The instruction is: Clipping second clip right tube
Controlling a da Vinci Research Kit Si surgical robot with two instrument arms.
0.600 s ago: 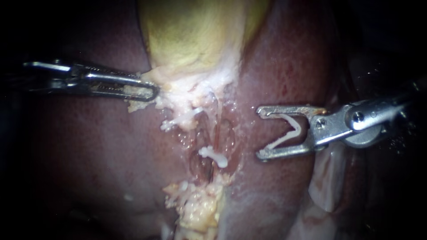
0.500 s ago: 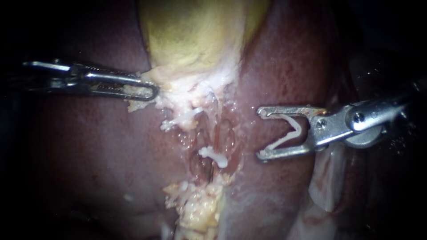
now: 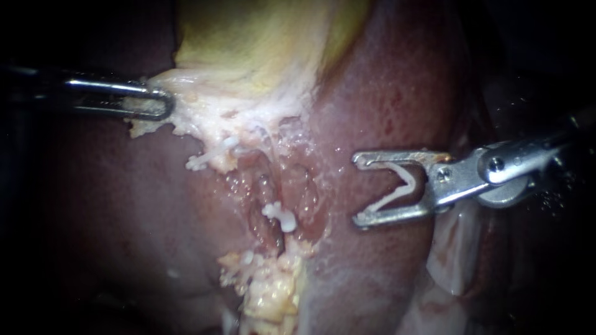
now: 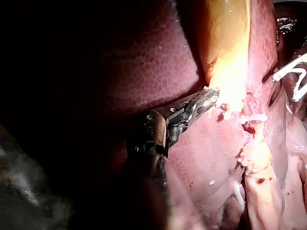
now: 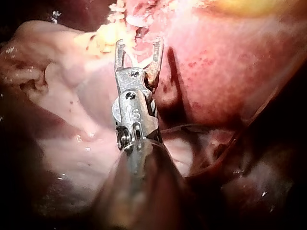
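The yellow-green gallbladder (image 3: 261, 43) lies on the dark red liver (image 3: 385, 93). My left instrument (image 3: 162, 104) is shut on the whitish tissue at the gallbladder's lower end and holds it taut; the left wrist view shows the same grip (image 4: 207, 98). Below it, reddish tubes (image 3: 307, 193) run through the opened bed, and a white clip (image 3: 279, 216) sits across one. To their right, clear of the tubes, is my right instrument (image 3: 359, 189). Its jaws stand wide apart with an open white clip (image 3: 400, 186) seated between them. The right wrist view shows these jaws (image 5: 139, 50) just short of the whitish tissue.
Yellow fatty tissue (image 3: 267, 288) lies below the tubes. A white strand or clip (image 3: 200, 162) hangs at the left edge of the bed; which one is unclear. Pale tissue (image 3: 453, 254) sits under my right instrument's shaft.
My left instrument has pulled the gallbladder's lower end left and upward, stretching the bed and shifting the clipped tube leftward. My right instrument has crept slightly left, its clip still open.
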